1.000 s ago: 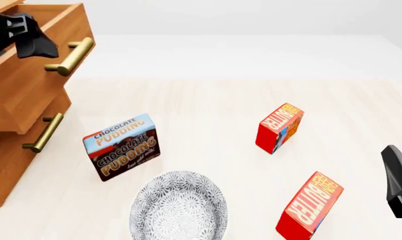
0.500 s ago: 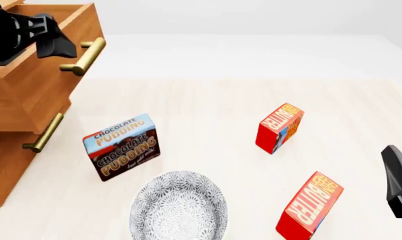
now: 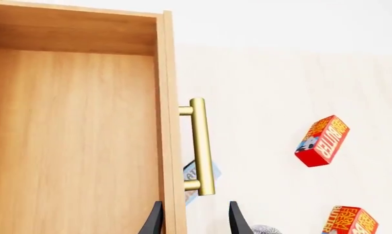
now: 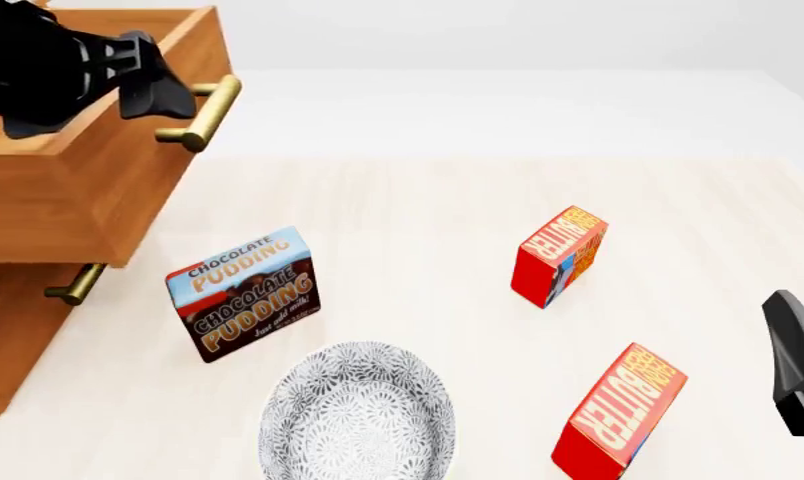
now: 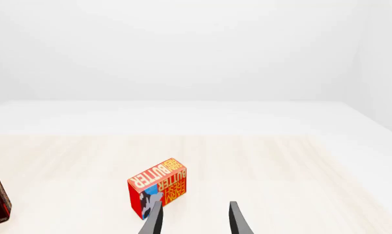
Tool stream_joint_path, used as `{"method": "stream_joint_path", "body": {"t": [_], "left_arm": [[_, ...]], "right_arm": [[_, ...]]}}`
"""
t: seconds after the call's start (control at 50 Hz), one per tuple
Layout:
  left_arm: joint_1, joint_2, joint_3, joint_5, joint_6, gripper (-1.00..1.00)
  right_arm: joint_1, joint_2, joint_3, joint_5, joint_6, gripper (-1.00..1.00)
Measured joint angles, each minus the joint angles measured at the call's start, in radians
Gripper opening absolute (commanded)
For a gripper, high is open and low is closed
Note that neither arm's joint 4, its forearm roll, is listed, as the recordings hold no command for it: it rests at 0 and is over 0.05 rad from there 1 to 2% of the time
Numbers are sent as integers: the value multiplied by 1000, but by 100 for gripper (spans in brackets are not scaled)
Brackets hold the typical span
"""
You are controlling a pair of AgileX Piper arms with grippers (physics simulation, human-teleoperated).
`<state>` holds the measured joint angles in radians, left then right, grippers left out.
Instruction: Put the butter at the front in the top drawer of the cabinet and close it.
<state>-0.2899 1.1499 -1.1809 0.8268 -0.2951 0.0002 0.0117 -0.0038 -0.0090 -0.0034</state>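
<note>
The butter (image 4: pixel 558 255), a red carton with a blue-and-orange side patch, stands mid-table and shows in both wrist views (image 3: pixel 322 141) (image 5: pixel 158 187). The cabinet (image 4: pixel 9 330) stands at the left. Its top drawer (image 4: pixel 102 180) is pulled well out, and its inside (image 3: pixel 72 136) looks bare. My left gripper (image 4: pixel 155 92) (image 3: pixel 194 222) is open and straddles the drawer's front panel beside the brass handle (image 3: pixel 199 146), one finger inside and one outside. My right gripper (image 4: pixel 782 320) (image 5: pixel 192 219) hangs open at the right edge, clear of the butter.
A second butter carton (image 4: pixel 620 410) with a plain red side stands nearer the front right. A chocolate pudding box (image 4: pixel 242 292) sits below the drawer's handle, with a patterned bowl (image 4: pixel 358 420) in front of it. The lower drawer handle (image 4: pixel 75 285) is partly hidden under the open drawer.
The top drawer has slid further out of the cabinet, with my left gripper moving along at its front panel. The right arm and the boxes have not moved.
</note>
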Motion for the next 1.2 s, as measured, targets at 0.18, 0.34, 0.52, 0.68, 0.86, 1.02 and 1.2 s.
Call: {"method": "stream_joint_path", "body": {"t": [0.18, 0.34, 0.52, 0.68, 0.86, 1.02, 1.2], "left_arm": [[-28, 16, -8, -10, -4, 100], [-51, 34, -17, -19, -6, 100], [-64, 45, -23, -20, -26, 100], [-73, 53, -30, -20, -45, 100], [-83, 57, -36, -15, -68, 100], [-84, 67, -55, 9, -63, 100], [-82, 86, -95, 58, -34, 100]], "right_arm": [[0, 0, 0, 0, 0, 100], [0, 0, 0, 0, 0, 100], [0, 0, 0, 0, 0, 100], [0, 0, 0, 0, 0, 100], [0, 0, 0, 0, 0, 100], [0, 0, 0, 0, 0, 100], [0, 0, 0, 0, 0, 100]]}}
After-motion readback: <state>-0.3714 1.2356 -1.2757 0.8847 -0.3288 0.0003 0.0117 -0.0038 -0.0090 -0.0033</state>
